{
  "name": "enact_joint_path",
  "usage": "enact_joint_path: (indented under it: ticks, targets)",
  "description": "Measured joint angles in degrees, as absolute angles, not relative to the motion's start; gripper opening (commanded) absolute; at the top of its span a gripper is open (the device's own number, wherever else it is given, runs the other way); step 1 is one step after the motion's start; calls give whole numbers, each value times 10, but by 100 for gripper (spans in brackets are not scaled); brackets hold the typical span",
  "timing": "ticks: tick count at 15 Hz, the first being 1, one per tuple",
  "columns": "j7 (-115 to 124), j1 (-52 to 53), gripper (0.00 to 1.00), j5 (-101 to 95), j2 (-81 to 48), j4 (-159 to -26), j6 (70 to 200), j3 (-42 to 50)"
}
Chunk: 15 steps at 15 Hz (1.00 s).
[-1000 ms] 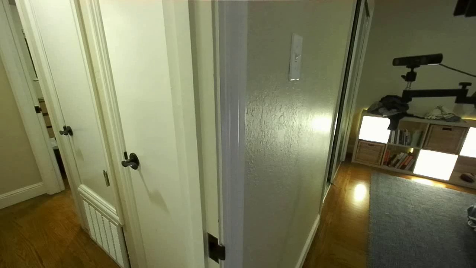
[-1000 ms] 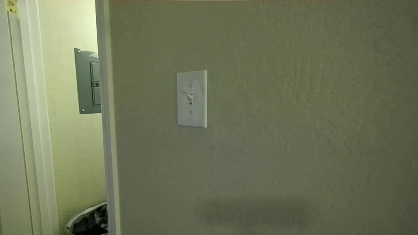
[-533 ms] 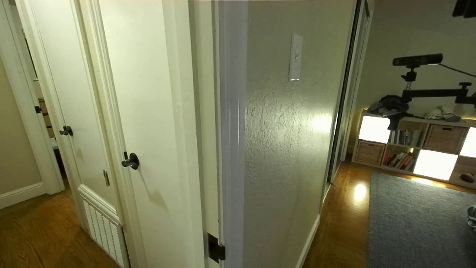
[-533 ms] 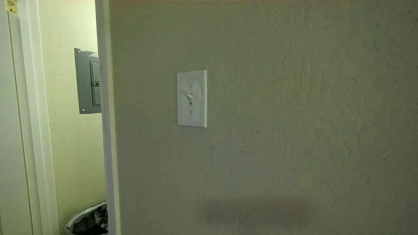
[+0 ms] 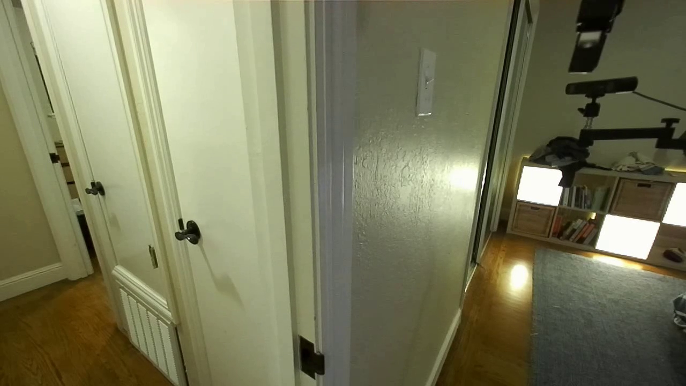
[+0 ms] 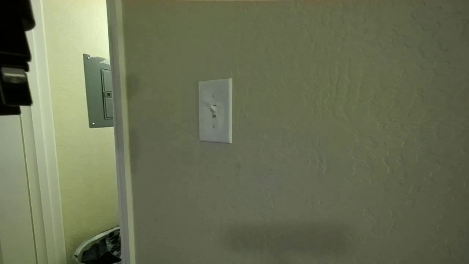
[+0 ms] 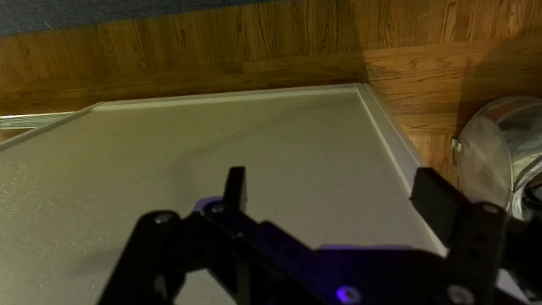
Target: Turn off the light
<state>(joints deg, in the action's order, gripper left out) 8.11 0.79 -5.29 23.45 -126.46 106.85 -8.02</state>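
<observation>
The light's switch is a white upright wall plate with a small toggle, seen in both exterior views [image 5: 426,83] [image 6: 215,110]. The toggle lever appears tilted upward. No lamp worked by it can be made out. My gripper is dark and partly in view at the top right of an exterior view [image 5: 588,48], and at the left edge of an exterior view [image 6: 15,84], apart from the plate. In the wrist view my gripper [image 7: 332,182] has its two fingers wide apart with nothing between them. The switch plate does not show in the wrist view.
The textured wall [image 6: 329,146] bears the plate and ends at a white door frame [image 5: 335,187]. A grey panel [image 6: 98,91] and a bin [image 6: 97,245] lie beyond. A shelf with glowing cubes [image 5: 627,236] and a camera on a stand [image 5: 601,86] stand farther back.
My gripper has come into view. It moved left from the top right corner in an exterior view and entered from the left edge in an exterior view. The switch looks unchanged.
</observation>
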Motion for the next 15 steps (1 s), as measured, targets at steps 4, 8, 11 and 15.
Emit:
enact_joint_path:
  ticks: [4,8,11,15]
  targets:
    - [77,-1,100,-53,174,-1263,1152,-46]
    - [76,-3,100,-53,130,-1239,1170,-34]
    - [76,-3,100,-53,128,-1234,1170,-35]
    - [81,-3,100,-62,114,-1241,1216,-34]
